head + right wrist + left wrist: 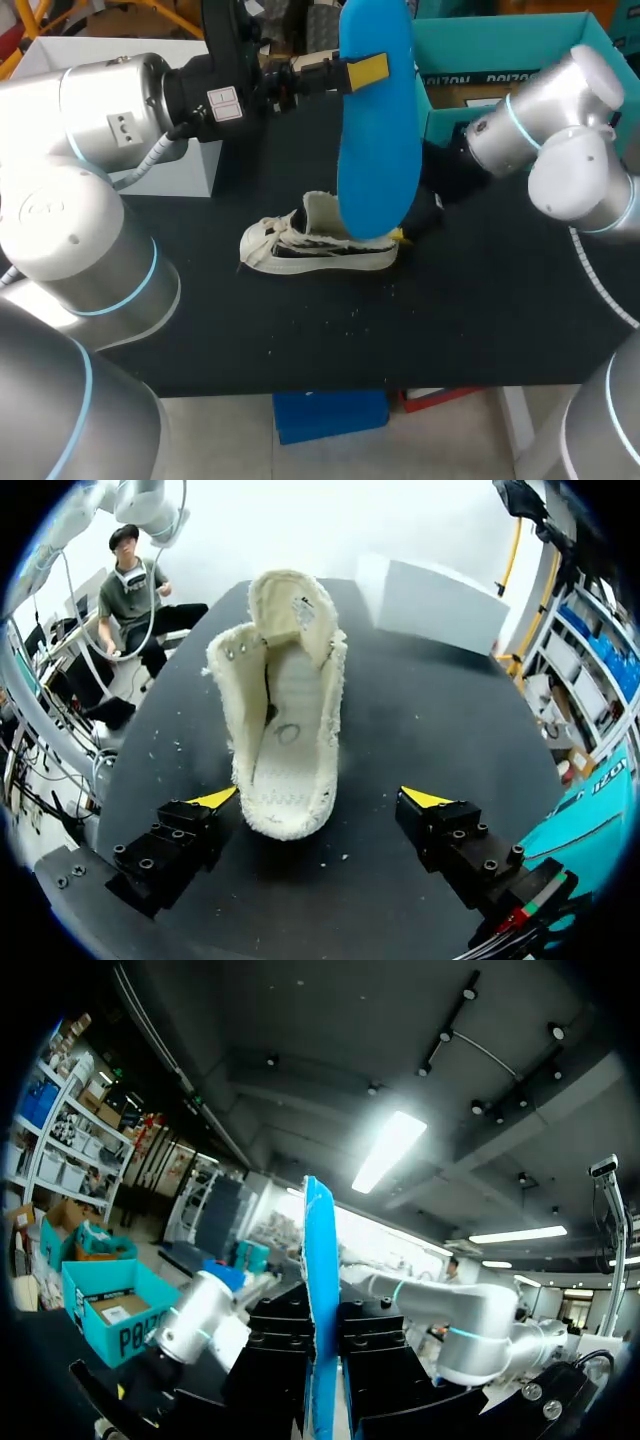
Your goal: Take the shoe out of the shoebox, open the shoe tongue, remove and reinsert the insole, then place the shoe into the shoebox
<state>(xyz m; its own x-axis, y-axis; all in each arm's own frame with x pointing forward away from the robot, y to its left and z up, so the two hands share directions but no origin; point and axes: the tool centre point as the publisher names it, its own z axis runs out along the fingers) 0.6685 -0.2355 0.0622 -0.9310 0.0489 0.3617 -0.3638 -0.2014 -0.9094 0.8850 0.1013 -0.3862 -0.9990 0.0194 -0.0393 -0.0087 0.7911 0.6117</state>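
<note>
left hand [366, 68] clamps blue insole [378, 150] upright, upper middle of frame, over shoe [320, 248] at bench [480, 330] centre. right hand [322, 800] wide, straddling heel untouched, likely ready to steady it for reinsertion.

Blue insole [375, 130], cream shoe [320, 245], teal shoebox [500, 45]

My left gripper [322, 1380] clamps the blue insole [321, 1260] edge-on at the frame's lower middle, with the teal shoebox [125, 1338] at lower left.
</note>
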